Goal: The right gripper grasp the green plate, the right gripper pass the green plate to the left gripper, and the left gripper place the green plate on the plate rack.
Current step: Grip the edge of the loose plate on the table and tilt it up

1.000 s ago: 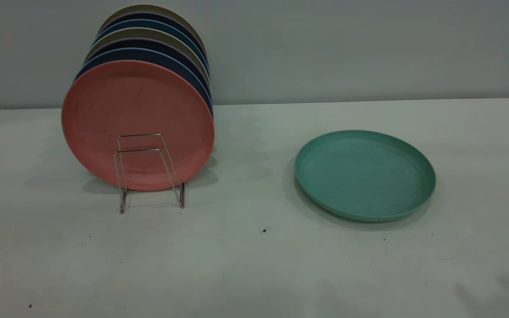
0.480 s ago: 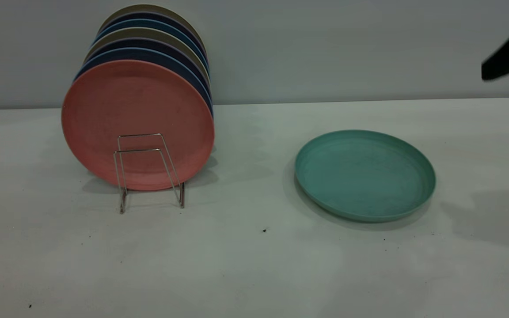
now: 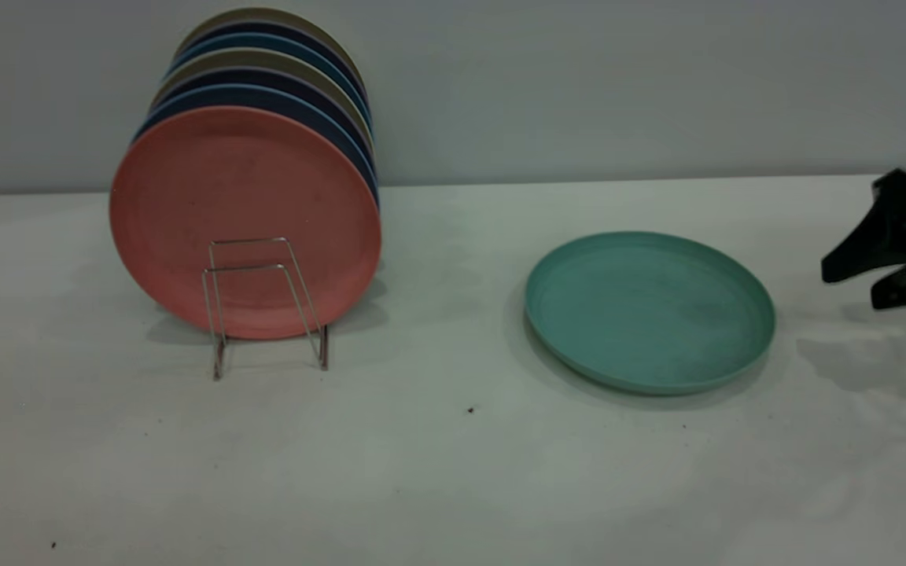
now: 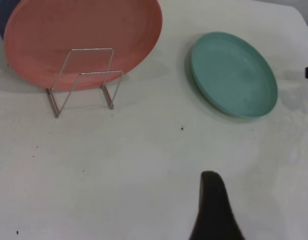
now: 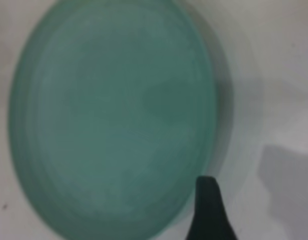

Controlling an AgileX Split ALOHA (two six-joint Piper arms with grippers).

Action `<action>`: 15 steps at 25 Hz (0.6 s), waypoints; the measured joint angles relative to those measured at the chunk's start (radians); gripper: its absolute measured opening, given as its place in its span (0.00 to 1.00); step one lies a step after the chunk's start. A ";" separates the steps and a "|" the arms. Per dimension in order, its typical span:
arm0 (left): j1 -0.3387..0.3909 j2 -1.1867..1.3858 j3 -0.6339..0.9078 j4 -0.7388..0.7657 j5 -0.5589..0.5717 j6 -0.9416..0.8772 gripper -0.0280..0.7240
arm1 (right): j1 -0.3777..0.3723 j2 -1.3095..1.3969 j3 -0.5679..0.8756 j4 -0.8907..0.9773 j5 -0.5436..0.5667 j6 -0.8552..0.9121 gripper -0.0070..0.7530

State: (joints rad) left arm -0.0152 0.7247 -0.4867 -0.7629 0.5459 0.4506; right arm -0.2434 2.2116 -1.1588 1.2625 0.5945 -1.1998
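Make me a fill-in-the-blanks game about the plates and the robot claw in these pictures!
1. The green plate lies ___ on the table.
2. The front plate standing in the plate rack is ___ in colour.
3. The right gripper is on the green plate's ___ side in the exterior view.
4. The right gripper's fingers are spread ___, with nothing between them.

Missing words: flat; pink; right; open

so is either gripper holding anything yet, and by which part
Nothing is held. The right gripper hangs open beside the green plate, apart from its rim; the plate lies flat on the table. The left gripper grips nothing visible.
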 joint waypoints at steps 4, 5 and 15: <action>0.000 0.000 0.000 0.000 0.000 0.000 0.73 | 0.000 0.078 -0.056 0.010 0.008 0.000 0.73; 0.000 0.000 0.000 0.000 0.000 0.000 0.73 | 0.000 0.094 -0.066 0.016 0.013 -0.001 0.73; 0.000 0.000 0.000 0.006 0.000 0.000 0.73 | 0.000 0.158 -0.091 0.092 0.079 -0.034 0.73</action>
State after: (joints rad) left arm -0.0152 0.7247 -0.4867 -0.7564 0.5461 0.4506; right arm -0.2434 2.3693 -1.2494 1.3544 0.6739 -1.2340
